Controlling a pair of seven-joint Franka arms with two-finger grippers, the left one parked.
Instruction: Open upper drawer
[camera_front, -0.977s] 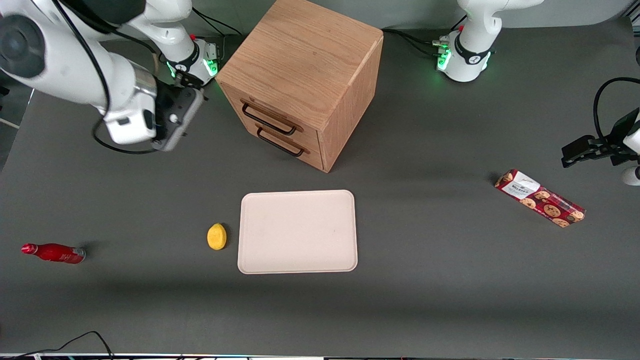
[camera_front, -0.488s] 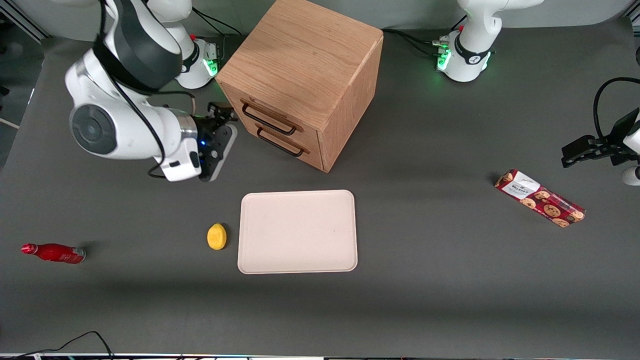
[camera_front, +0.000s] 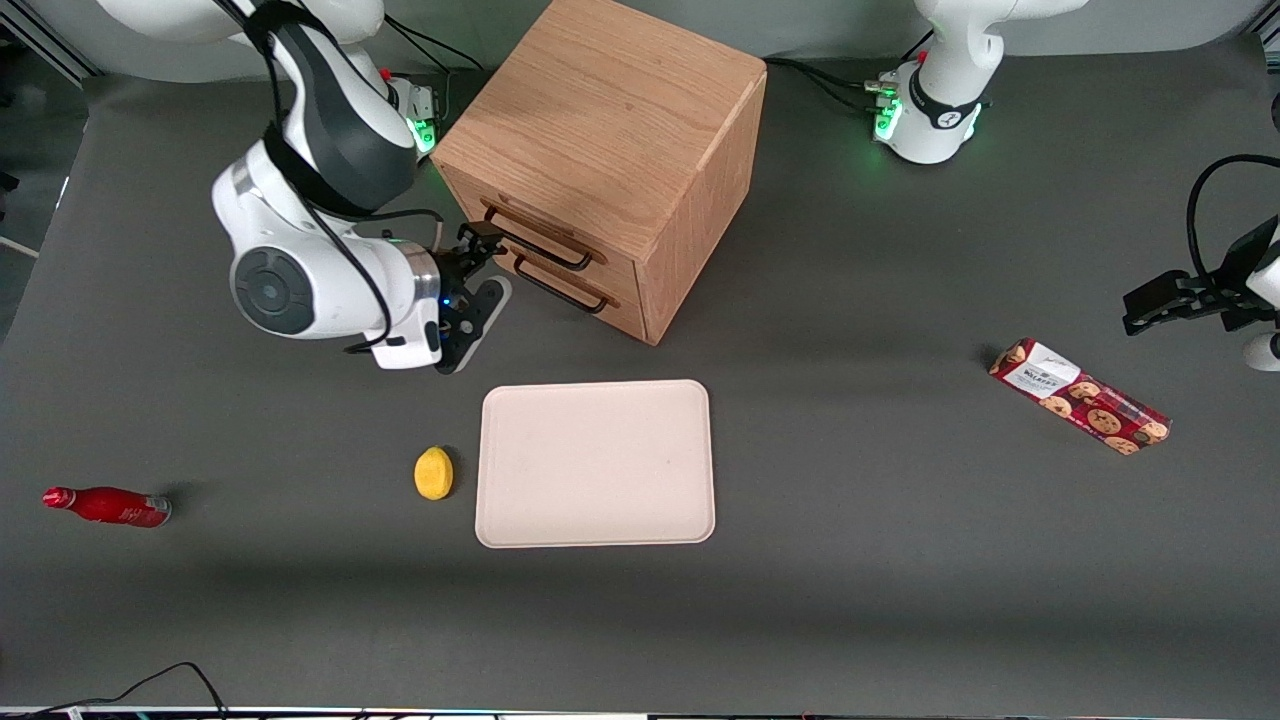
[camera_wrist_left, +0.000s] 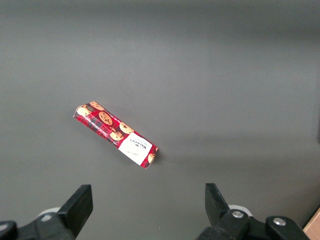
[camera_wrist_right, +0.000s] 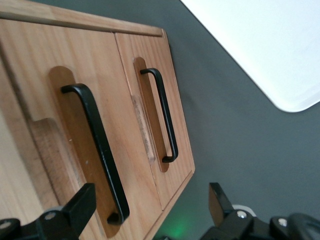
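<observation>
Light-oak and shut flush, the upper drawer (camera_front: 545, 235) sits topmost in the face of the boxy wooden cabinet (camera_front: 610, 150), its thin black bar handle (camera_wrist_right: 97, 150) standing proud of a shallow recess so that a finger can slip in between bar and wood. Directly below it the matching lower drawer (camera_front: 565, 285) is also closed.

In front of the cabinet, just beside the end of the upper drawer's handle, hangs the right arm's black two-finger gripper (camera_front: 478, 250). Its jaws stand wide apart and hold nothing; in the right wrist view the handle lies between the two fingertips (camera_wrist_right: 80, 205), apparently not yet touched. The wrist is turned sideways so the fingers point at the drawer fronts, likely to straddle the bar before closing.

Nearer the front camera than the cabinet lie a pale rectangular tray (camera_front: 596, 463) and a small yellow lemon-like object (camera_front: 433, 472).
</observation>
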